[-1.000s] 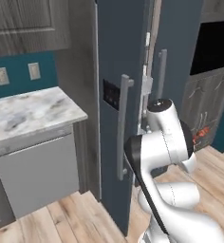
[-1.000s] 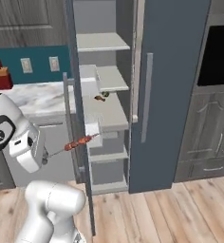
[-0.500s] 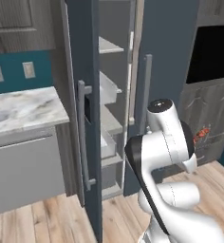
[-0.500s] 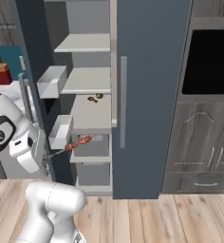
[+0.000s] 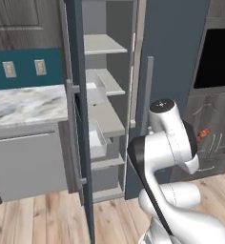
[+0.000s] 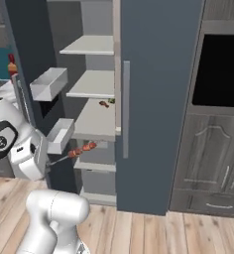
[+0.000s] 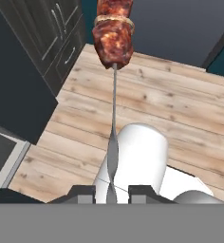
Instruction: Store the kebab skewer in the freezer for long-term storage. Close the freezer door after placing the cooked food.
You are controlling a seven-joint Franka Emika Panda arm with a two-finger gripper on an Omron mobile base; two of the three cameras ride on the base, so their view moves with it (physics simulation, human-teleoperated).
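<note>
Kebab skewer (image 6: 78, 151): thin stick with red-orange and brown chunks at the far end, roughly level, held clear of any surface in front of the open freezer (image 6: 96, 119). In the hand view it (image 7: 114, 42) runs straight away from the tips. Freezer door (image 5: 78, 119) stands wide open, edge-on; pale shelves exposed.

Kebab skewer (image 7: 114, 35) held roughly level between jaws (thin stick pinched), wood floor (image 7: 180, 109) behind

Freezer door (image 6: 20, 69) swung wide, pale shelves (image 6: 96, 119) open from the front; small items (image 6: 105, 103) at one shelf's back. Door bins (image 6: 49, 83) jutting just beside the skewer-carrying hand (image 6: 45, 161).
</note>
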